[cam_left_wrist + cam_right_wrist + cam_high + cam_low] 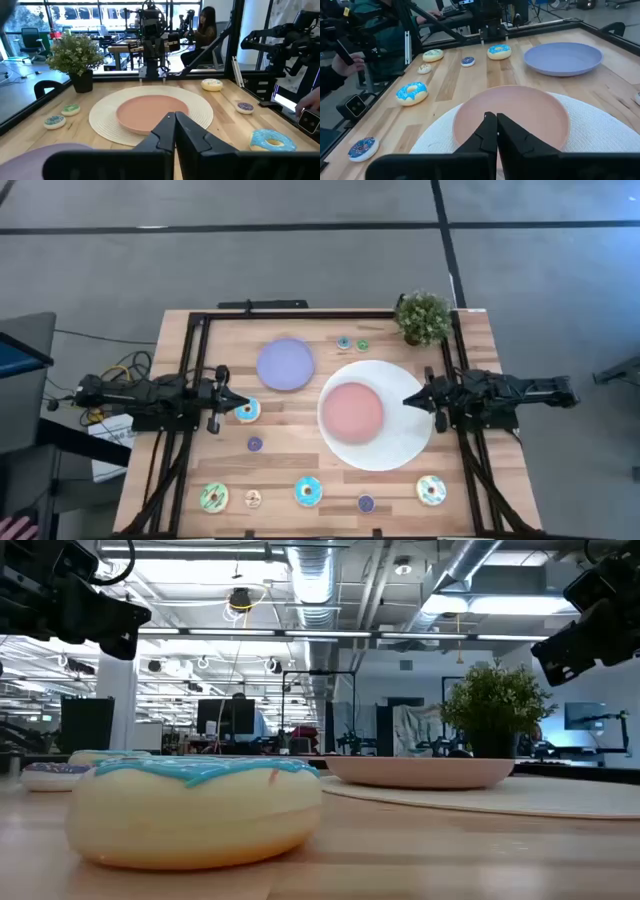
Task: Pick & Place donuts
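Observation:
Several toy donuts lie flat on the wooden table. A blue-iced donut (247, 411) sits just right of my left gripper (228, 398), which hovers shut and empty. Along the near edge lie a green donut (213, 497), a tan mini (253, 499), another blue donut (308, 491) (195, 805), a purple mini (366, 503) and a cream donut (431, 489). One more purple mini (254, 444) lies mid-table. Two minis, blue (343, 342) and green (362, 345), lie near the far edge. My right gripper (408, 400) is shut and empty above the white placemat's right edge.
A pink plate (352, 411) rests on a large white placemat (400, 450). A lilac plate (286, 364) stands to their left. A potted plant (422, 318) occupies the far right corner. A black frame rail (300, 314) borders the table. People show in the room beyond.

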Available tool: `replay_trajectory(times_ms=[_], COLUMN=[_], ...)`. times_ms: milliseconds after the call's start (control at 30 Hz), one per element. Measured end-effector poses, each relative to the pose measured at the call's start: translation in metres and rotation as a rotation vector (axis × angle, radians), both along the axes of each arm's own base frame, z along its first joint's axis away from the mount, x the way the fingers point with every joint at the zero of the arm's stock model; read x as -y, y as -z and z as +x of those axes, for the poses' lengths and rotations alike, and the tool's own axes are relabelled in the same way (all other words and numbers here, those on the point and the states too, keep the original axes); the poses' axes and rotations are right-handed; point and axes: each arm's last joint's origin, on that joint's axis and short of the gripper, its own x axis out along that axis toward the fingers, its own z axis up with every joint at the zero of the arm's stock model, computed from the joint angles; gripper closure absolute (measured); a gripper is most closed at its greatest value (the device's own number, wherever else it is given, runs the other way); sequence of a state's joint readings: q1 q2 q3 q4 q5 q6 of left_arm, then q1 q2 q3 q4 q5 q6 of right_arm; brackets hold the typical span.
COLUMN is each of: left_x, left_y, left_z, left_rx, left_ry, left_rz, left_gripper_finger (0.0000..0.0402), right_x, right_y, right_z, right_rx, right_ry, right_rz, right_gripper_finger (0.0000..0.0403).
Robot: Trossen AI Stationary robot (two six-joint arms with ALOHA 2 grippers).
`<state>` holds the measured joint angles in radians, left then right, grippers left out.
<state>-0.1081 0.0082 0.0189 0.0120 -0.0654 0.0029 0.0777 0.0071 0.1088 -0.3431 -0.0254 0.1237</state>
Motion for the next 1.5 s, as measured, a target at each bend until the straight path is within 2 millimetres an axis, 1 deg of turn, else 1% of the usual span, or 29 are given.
replay_trajectory(times_ms=[567,700,967,1033,1100,1200,1300,1433,1500], left_x=[0.000,0.000,0.000,-0.001,-0.003,-0.005,-0.006,-0.006,-0.006], left_y=[-0.001,-0.001,-0.001,-0.001,-0.002,-0.002,-0.010,-0.028,-0.041], left_z=[0.000,0.000,0.000,0.000,0.000,0.002,0.007,0.018,0.026], left_rx=[0.002,0.008,0.007,0.009,0.007,-0.053,-0.105,-0.200,-0.268], left_ry=[-0.001,-0.004,-0.004,-0.034,-0.102,-0.186,-0.214,-0.267,-0.311], left_rz=[-0.003,0.034,0.039,0.036,0.036,0.065,0.091,0.114,0.138], left_gripper_finger=[0.0401,0.0401,0.0401,0.0401,0.0401,0.0401,0.0402,0.0401,0.0401], right_x=[0.000,0.000,0.000,0.000,0.000,0.000,0.000,0.000,0.000], right_y=[0.000,0.000,0.000,0.000,0.000,0.000,0.000,0.000,0.000], right_z=[0.000,0.000,0.000,0.000,0.000,0.000,0.000,0.000,0.000], right_rx=[0.000,0.000,0.000,0.000,0.000,0.000,0.000,0.000,0.000], right_ry=[0.000,0.000,0.000,0.000,0.000,0.000,0.000,0.000,0.000], right_rz=[0.000,0.000,0.000,0.000,0.000,0.000,0.000,0.000,0.000], right_gripper_finger=[0.0403,0.0403,0.0403,0.0403,0.0403,0.0403,0.0403,0.0403,0.0403])
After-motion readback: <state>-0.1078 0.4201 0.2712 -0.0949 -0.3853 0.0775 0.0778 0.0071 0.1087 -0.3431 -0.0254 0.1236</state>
